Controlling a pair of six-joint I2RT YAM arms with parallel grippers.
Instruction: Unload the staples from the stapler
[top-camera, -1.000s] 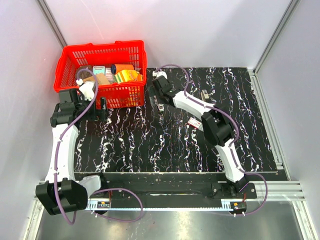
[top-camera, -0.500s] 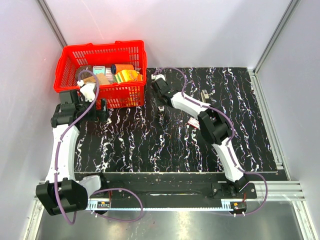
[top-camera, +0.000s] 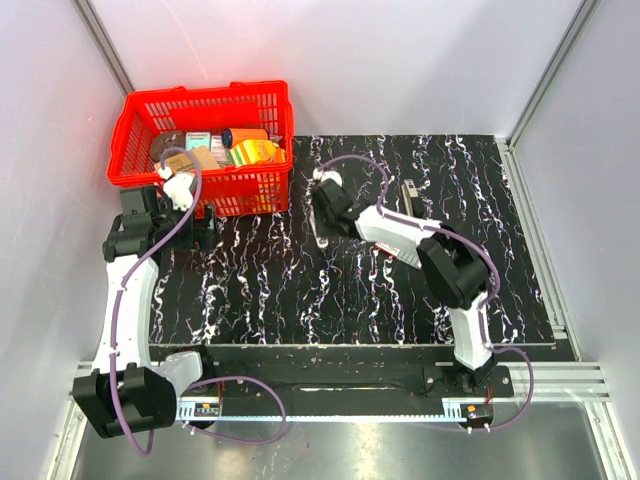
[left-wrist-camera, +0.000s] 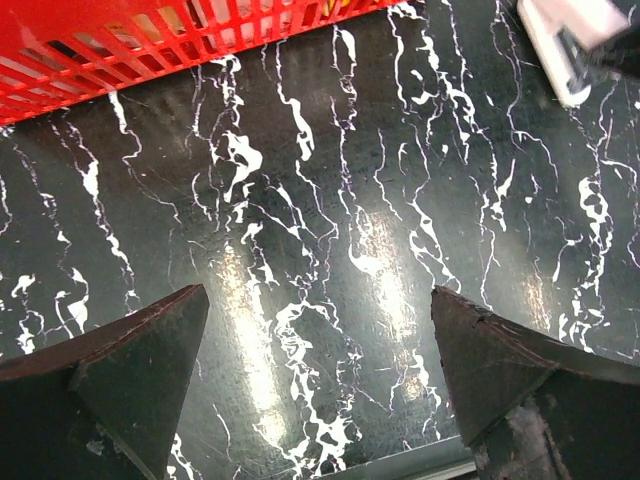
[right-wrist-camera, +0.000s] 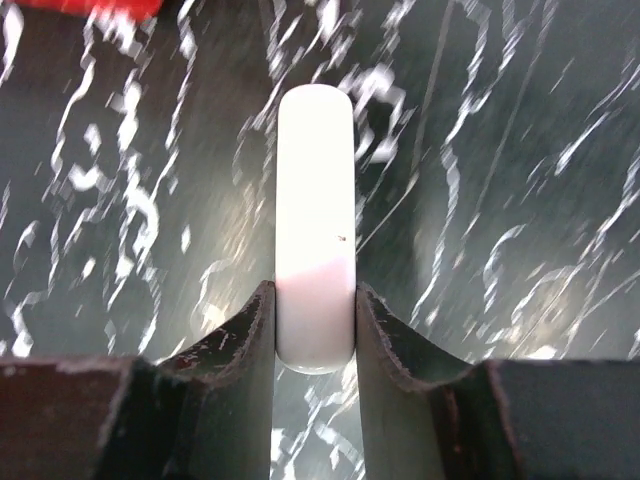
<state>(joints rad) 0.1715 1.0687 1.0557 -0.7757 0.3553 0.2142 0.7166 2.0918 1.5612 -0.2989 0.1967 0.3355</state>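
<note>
A slim dark thing with silvery parts lies on the black marbled mat at the back, right of my right arm, and nothing touches it. My right gripper (top-camera: 322, 228) (right-wrist-camera: 315, 322) is shut on one end of the white oblong stapler (right-wrist-camera: 314, 200) (left-wrist-camera: 562, 42), which sticks out ahead between the fingers (right-wrist-camera: 240, 340). My left gripper (top-camera: 203, 216) (left-wrist-camera: 320, 385) is open over bare mat by the basket, with nothing between its fingers (left-wrist-camera: 130, 360).
A red basket (top-camera: 205, 105) with several packets stands at the back left, and its rim (left-wrist-camera: 120, 40) is just ahead of my left gripper. Grey walls enclose the mat (top-camera: 300, 290) on three sides.
My right gripper has shut on the white oblong stapler and drawn back toward the near side with it. The left arm has barely moved.
</note>
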